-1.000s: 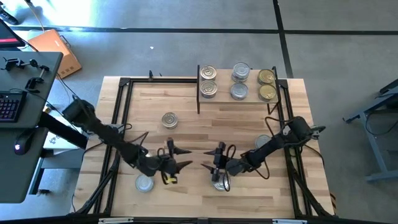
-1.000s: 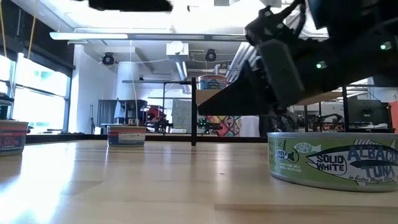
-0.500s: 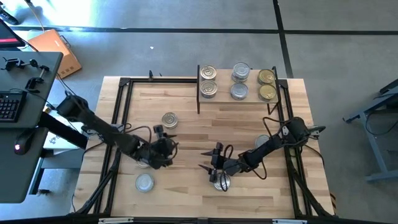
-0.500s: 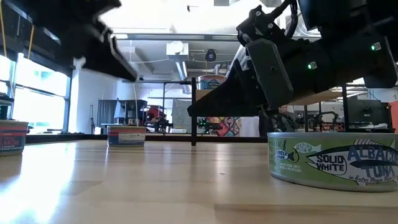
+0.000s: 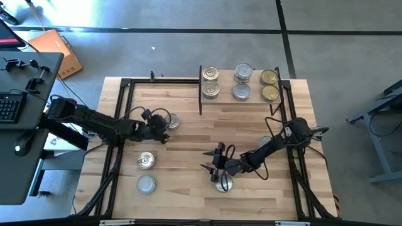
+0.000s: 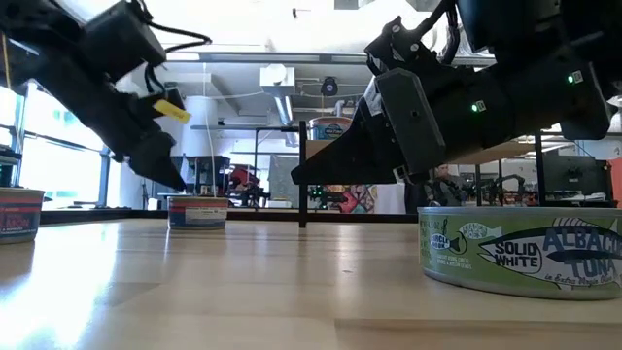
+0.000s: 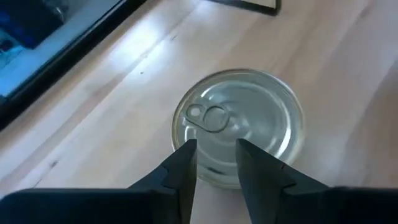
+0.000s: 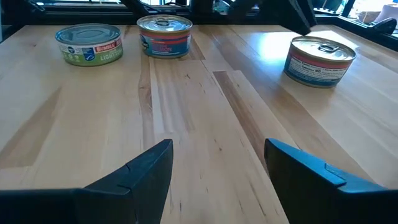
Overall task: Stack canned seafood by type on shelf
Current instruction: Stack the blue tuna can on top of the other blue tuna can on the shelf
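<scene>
Presently the left gripper (image 7: 214, 165), fingers nearly closed and empty, hovers over a silver tin (image 7: 239, 127); descending so, it risks striking the lid. Right gripper (image 8: 214, 168) waits released.

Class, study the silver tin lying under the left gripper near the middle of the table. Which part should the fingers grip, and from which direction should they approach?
Grip the silver tin across its round side wall, coming straight down from above. It sits flat, lid up, and is short, so a top-down pinch spanning the width suits it. The left gripper hangs over it with fingers too narrowly set, so it should probably widen first. The pull tab offers no firm hold.
</scene>
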Robot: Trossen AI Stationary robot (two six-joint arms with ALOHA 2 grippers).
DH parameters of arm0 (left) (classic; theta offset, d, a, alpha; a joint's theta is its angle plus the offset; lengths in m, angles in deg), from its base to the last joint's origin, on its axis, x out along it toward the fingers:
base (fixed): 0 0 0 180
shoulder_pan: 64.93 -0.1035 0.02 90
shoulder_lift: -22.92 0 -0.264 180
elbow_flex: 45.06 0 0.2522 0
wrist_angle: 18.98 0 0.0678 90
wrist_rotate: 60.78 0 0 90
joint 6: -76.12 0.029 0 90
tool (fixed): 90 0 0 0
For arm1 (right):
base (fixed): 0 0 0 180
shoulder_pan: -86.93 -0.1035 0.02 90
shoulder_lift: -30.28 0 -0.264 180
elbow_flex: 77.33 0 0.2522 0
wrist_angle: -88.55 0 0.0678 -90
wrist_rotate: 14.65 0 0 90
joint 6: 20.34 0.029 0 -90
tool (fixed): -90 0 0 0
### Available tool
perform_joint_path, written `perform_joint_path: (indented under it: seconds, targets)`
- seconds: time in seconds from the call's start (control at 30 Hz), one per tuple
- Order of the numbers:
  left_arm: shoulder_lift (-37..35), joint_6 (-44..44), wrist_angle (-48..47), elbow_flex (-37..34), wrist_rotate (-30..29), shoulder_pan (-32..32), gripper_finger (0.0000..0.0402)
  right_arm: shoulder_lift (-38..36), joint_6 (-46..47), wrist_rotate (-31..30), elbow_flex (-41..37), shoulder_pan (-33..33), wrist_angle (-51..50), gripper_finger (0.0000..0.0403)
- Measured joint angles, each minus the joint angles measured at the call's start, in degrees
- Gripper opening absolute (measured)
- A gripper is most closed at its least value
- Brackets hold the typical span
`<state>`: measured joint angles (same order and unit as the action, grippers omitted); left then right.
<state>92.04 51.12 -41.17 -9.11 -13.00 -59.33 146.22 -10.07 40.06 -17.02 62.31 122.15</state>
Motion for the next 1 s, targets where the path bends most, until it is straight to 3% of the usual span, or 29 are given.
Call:
perform_joint_path:
  seconds: [0.2, 0.47, 0.57, 0.67, 0.87, 1.0]
  targets:
    - [2.16, 2.46, 7.86, -1.04, 10.43, -3.32, 0.0091, 0.0, 0.21, 0.32, 0.0, 0.44, 0.07, 0.0245]
    - [2.91, -0.67, 23.62, -1.04, 32.77, -0.69, 0.0089, 0.0, 0.16, 1.29, 0.0, 0.76, 0.09, 0.0245]
    - [2.87, 2.98, 32.1, -1.04, 34.31, 1.94, 0.0089, 0.0, 0.19, 1.31, 0.0, 0.91, 0.11, 0.0245]
    - [2.85, 6.05, 34.59, -0.97, 34.26, 3.43, 0.0089, 0.0, 0.19, 1.42, 0.0, 0.96, 0.11, 0.0245]
    - [2.85, 8.01, 24.64, -0.98, 33.81, 3.87, 0.0089, 0.0, 0.19, 1.51, 0.0, 0.94, 0.11, 0.0245]
    - [2.89, 17.16, 19.53, -1.0, 33.76, 6.12, 0.0089, 0.0, 0.19, 3.01, 0.0, 1.24, 0.11, 0.0245]
